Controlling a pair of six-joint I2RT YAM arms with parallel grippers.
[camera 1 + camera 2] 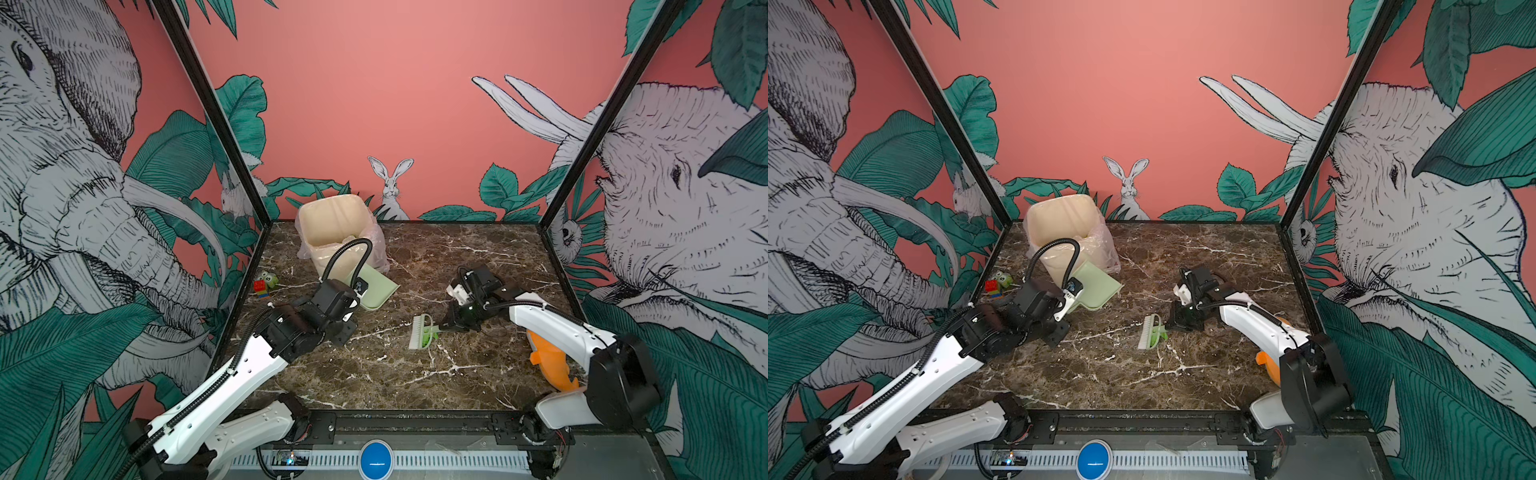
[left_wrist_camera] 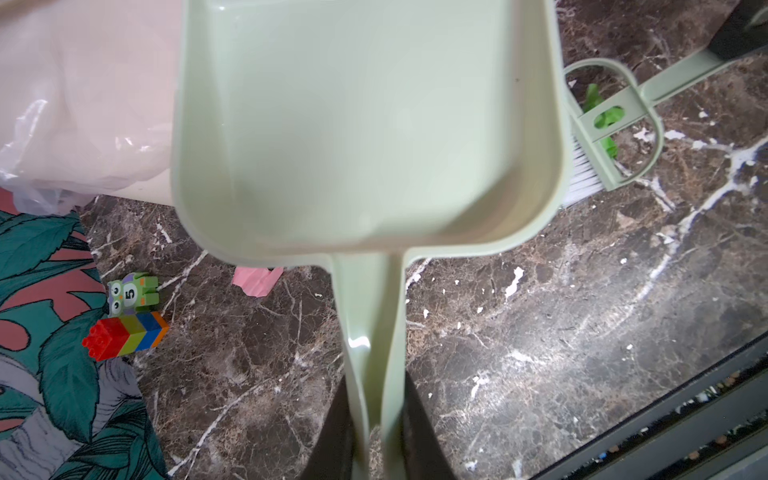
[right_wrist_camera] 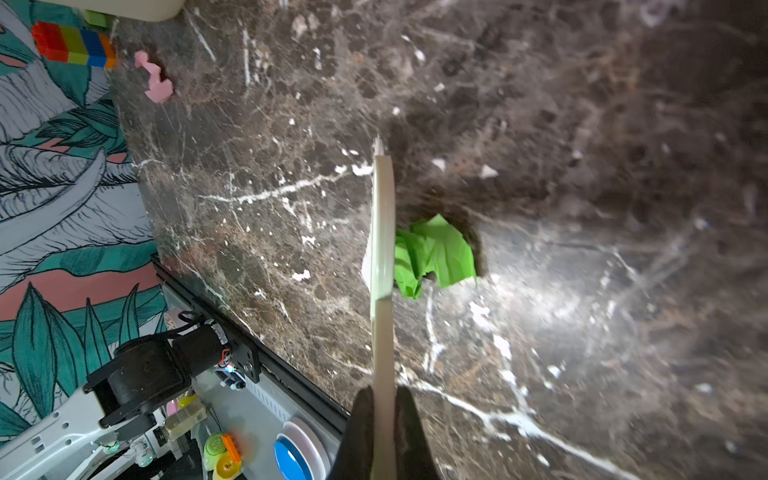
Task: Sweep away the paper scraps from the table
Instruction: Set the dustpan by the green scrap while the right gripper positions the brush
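The right claw is clamped fully shut on the thin handle of the brush, with the head out ahead of it. Touching that head, on the side away from the bristles, lies 1 crumpled bright green scrap. Since it sits on the claw's side of the head, I judge the brush must be lifted over it before the bristles can push it.

The left claw is nearly shut on the handle of the pale green dustpan, which looks empty. Its front reaches to the lined bin beyond. Whether the pan rests on the table I cannot tell. Just beside the root of the handle, partly hidden by the pan, is 1 pale pink scrap. Only these 2 paper scraps are plain to see; the smaller white flecks could be marble veining.

Both scraps should be very light and soft. They will likely skid on the smooth top or flip, so slow strokes with the bristles serve better than pinching.

Between the 2 claws the tabletop is open, and toward the robot too. The toy blocks sit near the pink scrap by the wall, leaving little room there. The orange fish toy lies well behind the right claw, beside its arm.
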